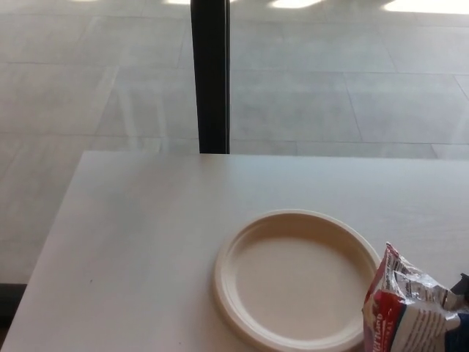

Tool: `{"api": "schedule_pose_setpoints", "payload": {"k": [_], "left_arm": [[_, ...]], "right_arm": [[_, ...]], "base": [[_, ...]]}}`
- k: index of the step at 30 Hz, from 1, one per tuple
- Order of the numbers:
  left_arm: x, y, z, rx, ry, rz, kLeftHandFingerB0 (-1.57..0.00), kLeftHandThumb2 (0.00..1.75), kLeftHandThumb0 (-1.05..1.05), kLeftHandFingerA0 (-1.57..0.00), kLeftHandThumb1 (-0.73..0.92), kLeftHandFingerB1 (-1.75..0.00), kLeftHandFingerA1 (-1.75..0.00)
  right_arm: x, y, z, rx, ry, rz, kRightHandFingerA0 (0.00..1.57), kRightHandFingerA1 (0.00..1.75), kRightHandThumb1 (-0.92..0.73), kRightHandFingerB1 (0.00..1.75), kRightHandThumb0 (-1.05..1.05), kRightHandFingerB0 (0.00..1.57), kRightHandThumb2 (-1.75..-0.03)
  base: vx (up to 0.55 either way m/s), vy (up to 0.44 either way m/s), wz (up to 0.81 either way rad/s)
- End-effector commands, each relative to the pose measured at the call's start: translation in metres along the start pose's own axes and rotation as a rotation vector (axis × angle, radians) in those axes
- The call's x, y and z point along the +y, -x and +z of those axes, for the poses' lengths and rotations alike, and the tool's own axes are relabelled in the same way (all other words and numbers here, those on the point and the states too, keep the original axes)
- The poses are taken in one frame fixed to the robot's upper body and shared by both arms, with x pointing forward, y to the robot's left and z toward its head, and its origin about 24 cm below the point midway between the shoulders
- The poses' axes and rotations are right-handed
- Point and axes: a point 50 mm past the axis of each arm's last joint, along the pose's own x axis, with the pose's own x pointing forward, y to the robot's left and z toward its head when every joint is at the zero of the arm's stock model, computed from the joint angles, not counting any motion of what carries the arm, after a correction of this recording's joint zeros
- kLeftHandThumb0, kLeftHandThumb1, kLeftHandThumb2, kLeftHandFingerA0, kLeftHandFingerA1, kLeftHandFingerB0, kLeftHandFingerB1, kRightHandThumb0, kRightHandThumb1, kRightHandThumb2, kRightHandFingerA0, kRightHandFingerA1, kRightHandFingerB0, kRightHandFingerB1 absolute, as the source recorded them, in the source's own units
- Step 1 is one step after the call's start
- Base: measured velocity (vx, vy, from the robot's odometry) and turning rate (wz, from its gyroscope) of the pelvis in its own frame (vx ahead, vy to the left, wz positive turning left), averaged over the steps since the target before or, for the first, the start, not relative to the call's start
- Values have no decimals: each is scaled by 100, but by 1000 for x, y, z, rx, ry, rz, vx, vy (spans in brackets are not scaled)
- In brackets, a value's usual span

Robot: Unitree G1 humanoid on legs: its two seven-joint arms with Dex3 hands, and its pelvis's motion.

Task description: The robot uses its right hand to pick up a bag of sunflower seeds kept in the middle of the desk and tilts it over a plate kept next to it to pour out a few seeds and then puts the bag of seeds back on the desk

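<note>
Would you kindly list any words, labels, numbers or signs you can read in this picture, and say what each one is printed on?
Nothing can be read with certainty.
Bag of sunflower seeds: white lettering on its red panel and fine print on the silver foil, all too blurred and cut off by the picture's edge to read.
Plate: plain, no text.
Desk: no text or markings.

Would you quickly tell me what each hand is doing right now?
Left hand: not in view.
Right hand: only a dark sliver shows beside the seed bag; cannot be told.
</note>
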Motion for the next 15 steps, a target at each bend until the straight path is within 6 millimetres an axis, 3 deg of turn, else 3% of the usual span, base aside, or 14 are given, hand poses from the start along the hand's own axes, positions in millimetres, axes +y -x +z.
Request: {"api": "schedule_pose_setpoints", "payload": {"k": [1, 2, 3, 4, 5, 11, 12, 14, 15], "left_arm": [[8, 1, 3, -13, 18, 23, -43, 92, -66, -50, 52, -55, -65], [8, 1, 2, -11, 17, 24, -43, 92, -66, -50, 52, -55, -65], [8, 2, 2, -13, 14, 22, -49, 60, -68, -53, 67, -41, -58], [9, 2, 2, -19, 5, 17, -43, 93, -68, -50, 53, -55, -65], [9, 2, 2, -24, -13, 14, -49, 61, -68, -55, 69, -42, -61], [9, 3, 2, -35, -25, 2, -48, 61, -69, -52, 69, -41, -58], [8, 2, 1, -20, -26, 8, -50, 61, -68, -53, 70, -40, -54], [8, 2, 1, -18, 20, 2, -50, 61, -66, -53, 69, -41, -57], [8, 2, 1, -24, -6, 4, -51, 61, -67, -55, 69, -41, -58]], "right_arm": [[-6, -2, 1, 24, -30, -45, 85, 175, -50, 154, -14, 77, -124], [-5, -1, 1, 31, -32, -42, 85, 175, -50, 154, -14, 77, -124], [-5, 0, 1, 33, -35, -40, 84, 175, -50, 153, -12, 77, -123], [-5, -1, 2, 39, -46, -36, 85, 175, -49, 153, -11, 79, -122], [-4, -2, 2, 49, -64, -29, 85, 175, -48, 154, -10, 79, -124], [-4, -5, 5, 80, -186, -37, 89, 175, -46, 155, -7, 82, -128], [-4, -8, 5, 101, -243, -59, 122, 146, -45, 133, -12, 104, -121], [-5, -9, 5, 130, -265, -69, 121, 146, -45, 135, -15, 105, -120], [-6, -10, 6, 144, -264, -76, 91, 175, -43, 169, -11, 75, -127]], "base": [[0, 0, 0], [0, 0, 0], [0, 0, 0], [0, 0, 0], [0, 0, 0], [0, 0, 0], [0, 0, 0], [0, 0, 0], [0, 0, 0]]}}
